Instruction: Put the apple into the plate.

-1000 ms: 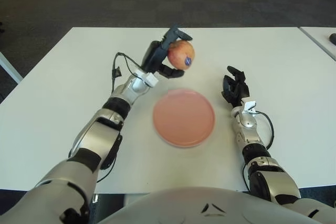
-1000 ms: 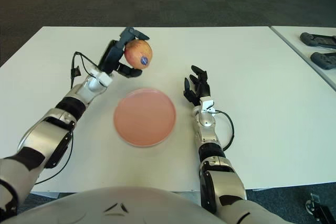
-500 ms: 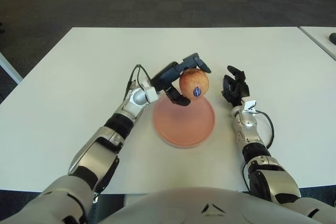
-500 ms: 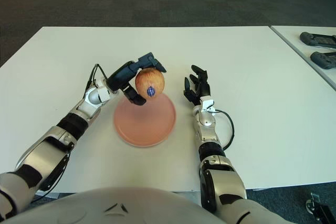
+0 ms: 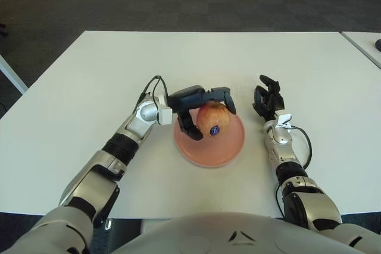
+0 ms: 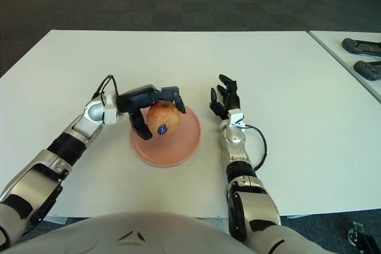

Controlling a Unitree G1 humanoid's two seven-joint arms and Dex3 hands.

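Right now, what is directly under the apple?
The pink plate lies under the apple, which the left hand grips. The apple hides whether it touches the plate.

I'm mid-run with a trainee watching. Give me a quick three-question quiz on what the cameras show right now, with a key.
1. True or false: the apple lies on the white table, clear of the pink plate.
2. Which hand grips the apple? A) left hand B) right hand C) neither
3. Fill in: the idle hand shows to the ____ of the plate.

Key
1. False. The apple is over the plate, with fingers around it.
2. A. The left hand's fingers wrap around the apple.
3. Right. The right hand is beside the plate's right edge and holds nothing.
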